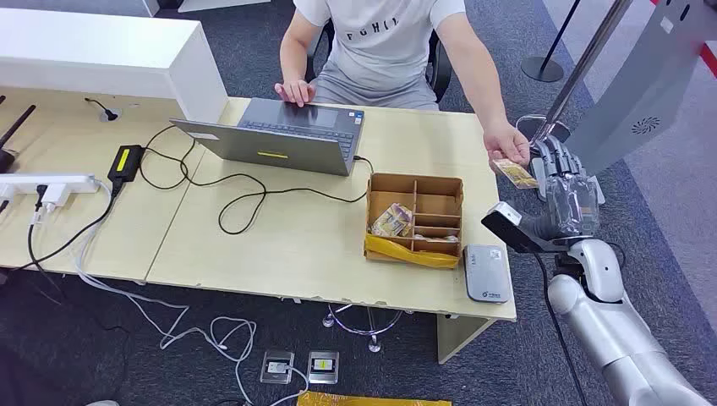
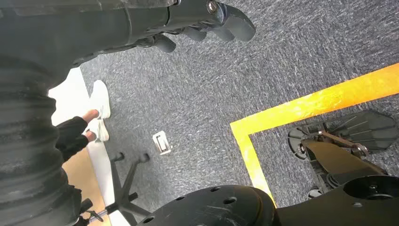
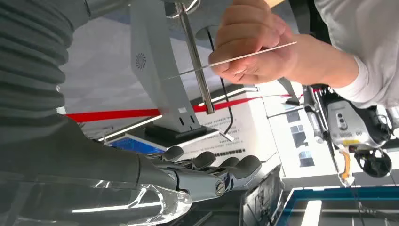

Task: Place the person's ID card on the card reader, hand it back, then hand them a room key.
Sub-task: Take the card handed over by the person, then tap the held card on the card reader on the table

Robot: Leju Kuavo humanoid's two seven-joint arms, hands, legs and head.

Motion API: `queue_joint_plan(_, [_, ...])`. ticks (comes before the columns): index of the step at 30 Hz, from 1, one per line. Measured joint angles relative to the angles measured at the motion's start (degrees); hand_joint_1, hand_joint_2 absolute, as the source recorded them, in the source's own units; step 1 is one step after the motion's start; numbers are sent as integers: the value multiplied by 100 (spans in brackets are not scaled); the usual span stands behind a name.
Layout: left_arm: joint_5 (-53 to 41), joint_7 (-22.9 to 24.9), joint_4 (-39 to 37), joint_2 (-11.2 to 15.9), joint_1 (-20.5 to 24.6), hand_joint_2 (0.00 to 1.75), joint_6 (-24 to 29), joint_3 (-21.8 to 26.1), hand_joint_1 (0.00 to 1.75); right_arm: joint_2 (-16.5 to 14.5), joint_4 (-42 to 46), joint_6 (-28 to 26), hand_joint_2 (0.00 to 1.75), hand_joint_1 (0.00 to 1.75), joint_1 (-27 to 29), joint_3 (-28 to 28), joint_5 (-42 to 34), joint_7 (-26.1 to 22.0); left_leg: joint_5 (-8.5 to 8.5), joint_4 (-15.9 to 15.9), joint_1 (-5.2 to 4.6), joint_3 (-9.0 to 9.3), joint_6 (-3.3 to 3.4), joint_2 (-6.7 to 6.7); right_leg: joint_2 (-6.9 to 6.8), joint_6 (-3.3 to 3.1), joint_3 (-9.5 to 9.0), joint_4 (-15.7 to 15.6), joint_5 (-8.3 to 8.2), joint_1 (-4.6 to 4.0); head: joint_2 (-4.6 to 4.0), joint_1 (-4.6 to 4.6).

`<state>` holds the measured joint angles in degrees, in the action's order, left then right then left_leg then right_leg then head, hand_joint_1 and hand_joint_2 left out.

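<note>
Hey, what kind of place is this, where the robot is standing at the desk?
Probably a mock hotel check-in desk in a lab or office: a card reader and a box of cards on the desk, and a seated person's hand offering a card.

The person's grey T-shirt [image 1: 380, 38], at the top middle of the head view, carries dark chest lettering that seems to read "FGHII"; the letters are small and partly creased. The card reader [image 1: 486, 273], at the lower right of the table, bears a small green logo too tiny to read. Print on the white board [image 3: 244, 136] in the right wrist view is illegible.
</note>
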<state>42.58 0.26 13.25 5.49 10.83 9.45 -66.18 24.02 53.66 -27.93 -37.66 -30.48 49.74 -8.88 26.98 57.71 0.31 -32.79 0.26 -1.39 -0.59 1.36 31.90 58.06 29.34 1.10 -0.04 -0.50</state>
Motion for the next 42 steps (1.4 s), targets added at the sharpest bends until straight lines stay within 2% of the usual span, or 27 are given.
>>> queue_joint_plan(1, [5, 1, 0, 0, 0, 175, 1, 0, 0, -6, 1, 25, 116, 0, -1, -6, -4, 5, 0, 0, 0, 0, 0, 0, 0, 0, 0, 0, 0, 0, 0, 0])
queue_joint_plan(2, [9, 1, 0, 0, 0, 175, 2, 0, 0, -12, 1, 44, 131, 0, -1, -12, -8, 10, 0, 0, 0, 0, 0, 0, 0, 0, 0, 0, 0, 0, 0, 0])
queue_joint_plan(3, [18, 2, 0, 0, -1, 175, 4, 0, 0, -23, 1, 84, 131, 0, -2, -23, -14, 19, 0, 0, 0, 0, 0, 0, 0, 0, 0, 0, 0, 0, 0, 0])
queue_joint_plan(4, [24, 3, 0, 0, -1, 175, 4, 0, 0, -36, 1, 118, 175, 0, -4, -33, -19, 26, 0, 0, 0, 0, 0, 0, 0, 0, 0, 0, 0, 0, 0, 0])
queue_joint_plan(8, [50, 6, 0, 0, -1, 175, 4, 0, 0, -94, 2, 273, 175, 175, -8, -56, -145, 11, 0, 0, 0, 0, 0, 0, 0, 0, 0, 0, 0, 0, 1, -1])
queue_joint_plan(14, [59, 7, -1, 0, -2, 175, 13, 0, 0, -153, 2, 378, 175, 175, -8, -56, -282, -1, 0, 0, 0, 0, 0, 0, 1, 0, 1, 0, 0, 0, 0, -1])
queue_joint_plan(19, [65, 19, 0, -2, -3, 175, 17, 0, 0, -166, 2, 246, 175, 175, -3, -56, 172, 122, 0, 1, 0, 1, 0, 1, 1, 0, 2, 0, 0, 0, 0, 0])
queue_joint_plan(25, [117, 20, -1, -11, -5, 175, 58, 2, 0, -164, 4, 324, 175, 175, 34, -39, 83, 126, 0, 1, 0, 2, 0, 3, 2, 0, 4, -1, 0, 0, 1, 0])
queue_joint_plan(29, [111, 10, -2, -2, -6, 0, -74, 1, 0, -141, 7, 289, 175, 175, 76, 13, 9, 108, 0, 1, 0, 2, 0, 4, 3, 0, 4, -1, 0, 0, 0, -1])
queue_joint_plan(38, [132, -70, -23, 94, -24, 0, -272, 1, 0, -9, 20, 222, 175, 175, 249, 157, -157, 100, 0, 1, 0, 3, 0, 9, 11, 0, 6, -1, 0, 1, 0, -1])
queue_joint_plan(42, [222, -65, -24, 91, -26, 0, -274, 1, 0, 74, -87, 93, 175, 175, 390, 273, -344, -75, 1, 1, 0, 3, 0, 15, 14, 0, 7, -3, 0, 1, 0, 1])
